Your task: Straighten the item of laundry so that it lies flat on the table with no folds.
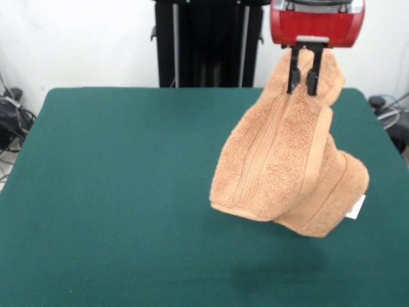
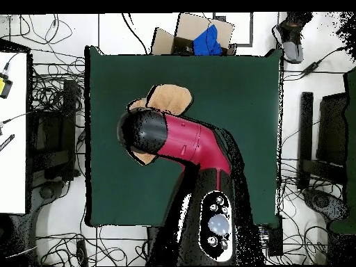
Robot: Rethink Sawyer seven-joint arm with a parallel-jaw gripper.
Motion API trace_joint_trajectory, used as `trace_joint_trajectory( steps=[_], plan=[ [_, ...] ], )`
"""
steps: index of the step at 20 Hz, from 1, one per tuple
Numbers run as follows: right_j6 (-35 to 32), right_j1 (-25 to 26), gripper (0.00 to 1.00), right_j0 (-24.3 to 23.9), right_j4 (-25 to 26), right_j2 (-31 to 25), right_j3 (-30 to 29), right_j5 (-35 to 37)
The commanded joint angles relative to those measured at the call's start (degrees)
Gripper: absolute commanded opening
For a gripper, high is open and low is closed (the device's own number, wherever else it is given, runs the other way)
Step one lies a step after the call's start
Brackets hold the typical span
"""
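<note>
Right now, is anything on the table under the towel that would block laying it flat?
Nothing visible does. The gripper is shut on the towel, which hangs folded above the table. The green surface below and around it shows no other objects in either view.

One cam faces across the table (image 1: 115,192), fairly close; the other looks straight down, seeing that whole table (image 2: 243,139).

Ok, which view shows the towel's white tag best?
The front view: the tag shows at the lower right edge of the hanging towel. Overhead, the arm covers most of the towel and no tag shows.
</note>
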State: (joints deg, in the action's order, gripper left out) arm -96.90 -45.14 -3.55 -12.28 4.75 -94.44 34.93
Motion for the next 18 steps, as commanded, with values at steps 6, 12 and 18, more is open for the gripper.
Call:
trace_joint_trajectory(
  steps=[6, 12, 18],
  plan=[
    [-13.09, 0.28, 0.0, 0.34, -1.52, -2.0, -9.11, -9.23],
    [-12.24, 0.36, 1.0, 0.63, -0.69, -0.94, -8.93, -8.5],
    [-10.14, 0.02, 1.0, -0.05, 0.04, -0.92, -9.41, -4.94]
  ],
)
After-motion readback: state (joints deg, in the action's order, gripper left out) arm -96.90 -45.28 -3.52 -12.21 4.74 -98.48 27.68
